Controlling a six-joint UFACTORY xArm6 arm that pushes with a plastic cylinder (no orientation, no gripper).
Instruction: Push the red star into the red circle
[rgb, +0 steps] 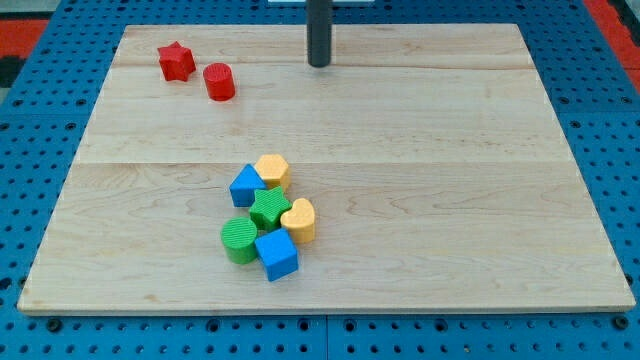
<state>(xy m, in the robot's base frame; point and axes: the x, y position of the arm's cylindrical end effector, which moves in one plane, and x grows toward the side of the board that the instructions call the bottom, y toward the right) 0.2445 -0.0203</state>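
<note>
The red star (176, 61) lies near the board's top left. The red circle (219, 81), a short cylinder, stands just to its lower right, with a small gap between them. My tip (319, 64) is at the view's top centre, well to the right of both red blocks and touching neither.
A cluster sits at the board's lower middle: a yellow hexagon (272, 171), a blue block (246, 186), a green star (269, 209), a yellow heart (298, 219), a green circle (239, 240) and a blue cube (277, 255). The wooden board (450, 180) rests on a blue pegboard.
</note>
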